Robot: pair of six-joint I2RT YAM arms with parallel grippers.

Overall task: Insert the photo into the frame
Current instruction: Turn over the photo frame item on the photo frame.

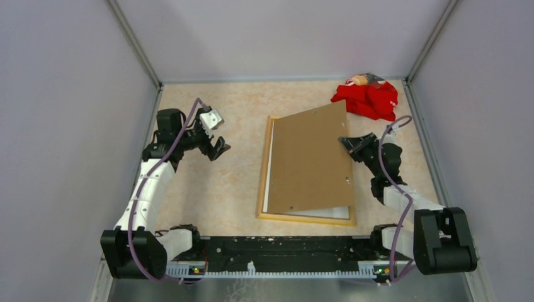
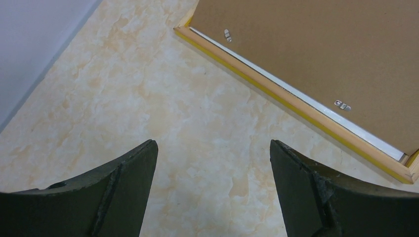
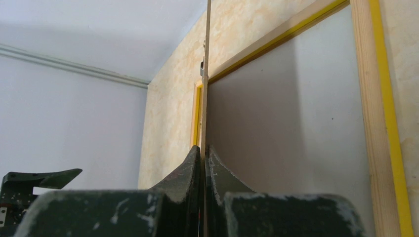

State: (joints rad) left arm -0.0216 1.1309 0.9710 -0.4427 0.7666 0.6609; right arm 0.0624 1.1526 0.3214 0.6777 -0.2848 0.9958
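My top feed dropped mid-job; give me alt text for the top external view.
Right gripper pinches the right edge of a brown backing board, skewed over the face-down frame. Left gripper hangs open, left of it. Red cloth lies far right.

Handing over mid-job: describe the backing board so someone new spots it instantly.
At the middle of the marbled table lies a wood-edged frame, back up. Over it, skewed, is the backing board, its right edge pinched by the right gripper. It is the only plain brown sheet there.
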